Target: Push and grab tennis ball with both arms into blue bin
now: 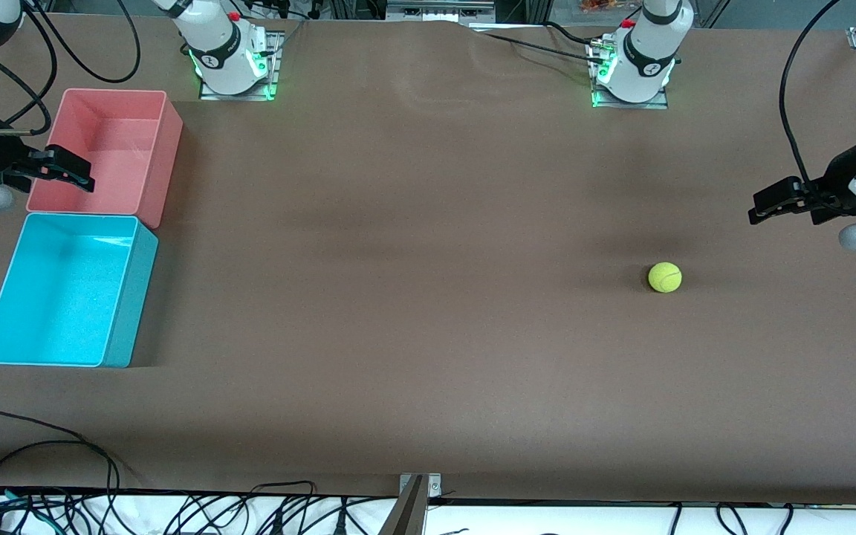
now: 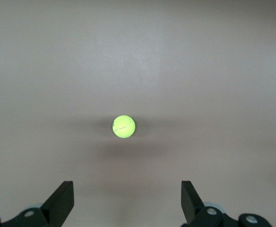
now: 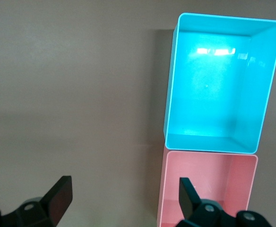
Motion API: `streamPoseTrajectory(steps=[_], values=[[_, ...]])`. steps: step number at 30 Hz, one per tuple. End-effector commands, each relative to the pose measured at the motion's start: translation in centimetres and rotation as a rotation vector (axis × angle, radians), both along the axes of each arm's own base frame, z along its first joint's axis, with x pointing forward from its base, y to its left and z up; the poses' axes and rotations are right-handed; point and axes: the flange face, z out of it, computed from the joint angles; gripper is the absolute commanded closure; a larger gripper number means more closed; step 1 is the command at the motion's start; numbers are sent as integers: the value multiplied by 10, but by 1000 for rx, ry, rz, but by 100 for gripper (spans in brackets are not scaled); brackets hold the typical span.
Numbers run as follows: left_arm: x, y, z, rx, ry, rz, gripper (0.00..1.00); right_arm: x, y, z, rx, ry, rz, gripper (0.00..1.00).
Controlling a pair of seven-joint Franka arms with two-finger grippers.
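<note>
The tennis ball [image 1: 664, 277] lies on the brown table toward the left arm's end, and shows in the left wrist view [image 2: 124, 126]. My left gripper [image 1: 755, 208] hangs open and empty over the table, apart from the ball and closer to the table's end; in its own view [image 2: 127, 187] the ball sits ahead of the fingers. The blue bin [image 1: 131, 297] stands empty at the right arm's end and shows in the right wrist view [image 3: 213, 145]. My right gripper [image 1: 85, 175] is open and empty over the pink bin's edge [image 3: 126, 182].
A pink bin [image 1: 164, 160] stands touching the blue bin, farther from the front camera; it also shows in the right wrist view [image 3: 209, 156]. The two arm bases [image 1: 231, 59] stand along the table's back edge. Cables [image 1: 101, 461] lie along the front edge.
</note>
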Motion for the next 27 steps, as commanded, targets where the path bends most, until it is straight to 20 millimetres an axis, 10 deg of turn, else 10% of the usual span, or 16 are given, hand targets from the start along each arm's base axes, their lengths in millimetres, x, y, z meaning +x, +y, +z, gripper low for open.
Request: streamPoseTrajectory(steps=[1, 27], values=[[-7, 1, 3, 13, -8, -18, 0, 0, 0, 8, 9, -5, -6, 0], [-7, 1, 3, 13, -8, -18, 0, 1, -1, 8, 11, -10, 3, 0]])
